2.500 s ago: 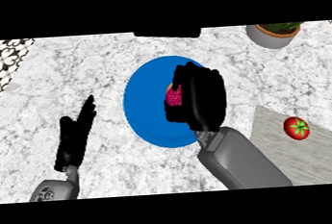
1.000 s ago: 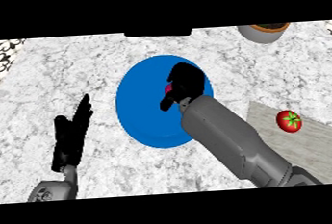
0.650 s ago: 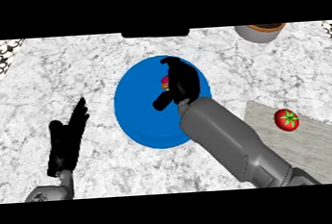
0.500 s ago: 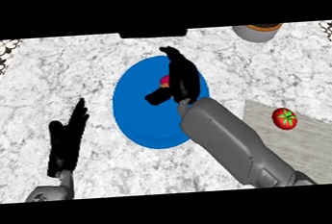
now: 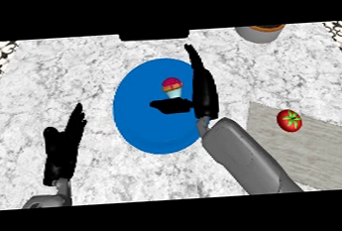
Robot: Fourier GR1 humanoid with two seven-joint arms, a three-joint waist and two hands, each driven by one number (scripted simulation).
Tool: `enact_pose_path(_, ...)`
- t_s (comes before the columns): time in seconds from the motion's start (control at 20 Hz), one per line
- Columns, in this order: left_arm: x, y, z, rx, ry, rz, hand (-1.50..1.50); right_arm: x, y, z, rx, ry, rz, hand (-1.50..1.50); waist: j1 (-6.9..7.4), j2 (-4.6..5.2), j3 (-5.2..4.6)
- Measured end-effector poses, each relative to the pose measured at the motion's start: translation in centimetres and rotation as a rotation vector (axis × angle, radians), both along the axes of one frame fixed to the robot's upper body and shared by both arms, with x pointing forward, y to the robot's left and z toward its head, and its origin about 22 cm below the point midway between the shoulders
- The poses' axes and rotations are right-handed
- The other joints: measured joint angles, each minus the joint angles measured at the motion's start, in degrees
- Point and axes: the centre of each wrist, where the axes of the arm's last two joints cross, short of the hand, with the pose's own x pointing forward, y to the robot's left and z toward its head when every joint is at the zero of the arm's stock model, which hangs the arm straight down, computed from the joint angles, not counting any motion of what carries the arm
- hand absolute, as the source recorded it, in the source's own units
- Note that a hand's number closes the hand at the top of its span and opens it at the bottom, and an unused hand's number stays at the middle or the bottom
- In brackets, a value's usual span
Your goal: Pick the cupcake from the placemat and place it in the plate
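since the earlier frames the right hand [image 5: 202,93] has opened and come off the cupcake [image 5: 172,87], which was hidden under the curled fingers before and now shows whole. the cupcake lies on its side on the blue plate [image 5: 142,131], in the upper middle part of the plate, with its pink top and pale blue cup both visible.

the right hand's fingers [image 5: 196,61] are straight and together, stretched along the right rim of the plate and pointing away from the robot - they pass just beside the cupcake on its right, apart from it. the thumb [image 5: 166,106] sticks out to the left over the plate, just below the cupcake; a small gap seems to remain between them, but i cannot tell this for sure.

left of the plate, well apart from it, the left hand [image 5: 62,146] rests open over the marble counter [image 5: 68,74], fingers straight and up.

right of the plate lies the grey placemat [image 5: 316,153] with a tomato [image 5: 289,120] on it. a pot [image 5: 261,32] shows beyond the plate's upper right, cut by the edge.
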Motion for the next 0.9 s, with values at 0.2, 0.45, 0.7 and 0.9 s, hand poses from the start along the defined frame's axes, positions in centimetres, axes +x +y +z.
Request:
enact_pose_path(0.2,-0.1,-0.1,0.0,-0.004,0.003,-0.002,0.0,-0.4,-0.9,-1.2,0.042,-0.028,0.036,-1.5,-0.11,-0.04,-0.02)
enact_pose_path(0.45,-0.5,0.1,-0.4,-0.009,0.004,0.001,0.0,-0.4,-0.7,-2.3,0.052,-0.053,0.066,-1.5,0.01,-0.03,-0.03)
enact_pose_path(0.7,-0.1,0.5,-0.4,-0.008,0.004,0.002,0.0,-1.1,-0.1,-3.5,0.031,-0.051,0.056,-1.5,-0.06,-0.06,-0.05)
enact_pose_path(0.9,0.2,0.2,-0.2,-0.007,0.003,0.001,0.0,-0.7,-0.3,-4.7,-0.002,-0.032,0.02,-1.5,0.03,-0.04,-0.05)
